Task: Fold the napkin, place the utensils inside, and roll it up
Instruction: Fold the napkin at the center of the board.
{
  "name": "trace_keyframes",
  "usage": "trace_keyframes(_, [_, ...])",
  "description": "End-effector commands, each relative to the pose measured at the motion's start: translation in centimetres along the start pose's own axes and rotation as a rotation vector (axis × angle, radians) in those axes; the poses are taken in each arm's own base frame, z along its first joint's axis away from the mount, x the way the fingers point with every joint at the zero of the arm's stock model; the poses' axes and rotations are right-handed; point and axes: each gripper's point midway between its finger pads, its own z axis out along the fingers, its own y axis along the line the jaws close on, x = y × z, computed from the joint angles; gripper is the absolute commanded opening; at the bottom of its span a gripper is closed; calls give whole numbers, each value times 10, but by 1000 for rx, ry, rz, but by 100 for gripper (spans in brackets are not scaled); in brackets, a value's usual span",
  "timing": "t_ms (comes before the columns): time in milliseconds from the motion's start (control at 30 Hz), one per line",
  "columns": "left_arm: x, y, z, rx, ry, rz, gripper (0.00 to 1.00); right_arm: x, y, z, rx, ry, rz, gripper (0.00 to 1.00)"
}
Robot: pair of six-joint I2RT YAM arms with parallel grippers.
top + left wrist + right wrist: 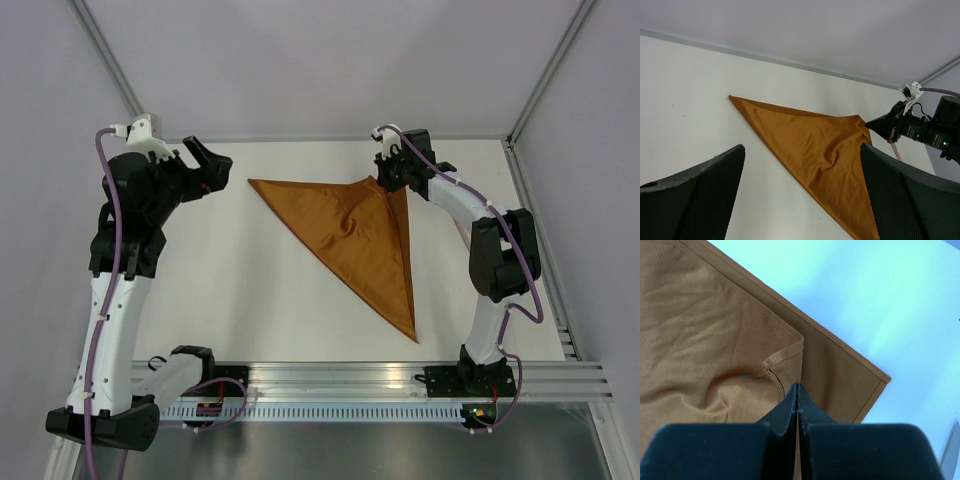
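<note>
Right wrist: right gripper (798, 392) clamped on top-layer hem of triangle-folded napkin (715, 330) toward table (250, 300) far-right corner, left gripper (801, 165) jaws apart; cloth looks limp and light, so grab corners.

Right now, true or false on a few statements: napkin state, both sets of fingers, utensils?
1. The napkin is folded into a triangle. True.
2. The left fingers are clamped on the napkin. False: they stand open, clear of the cloth and off to its left.
3. The right fingers are pressed together at the napkin's far right corner. True.
4. Utensils lie on top of the napkin. False: nothing rests on the cloth.
5. The napkin is rolled up. False: it lies spread out, with a few wrinkles and no roll started.
</note>
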Motion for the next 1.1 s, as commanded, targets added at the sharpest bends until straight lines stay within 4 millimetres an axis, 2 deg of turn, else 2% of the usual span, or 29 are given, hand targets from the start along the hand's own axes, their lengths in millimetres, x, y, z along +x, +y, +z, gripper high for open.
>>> trace_keyframes(0, [-4,-6,3,31,-20,-30,100,-23,-9,0,11,-59,-16,1])
trace_keyframes(533, [0,-7,9,39,-6,-41,100,-20,-24,-6,28,-69,10,0])
trace_keyframes(1067, [2,-7,12,46,2,-47,100,-7,-34,-9,40,-61,25,0])
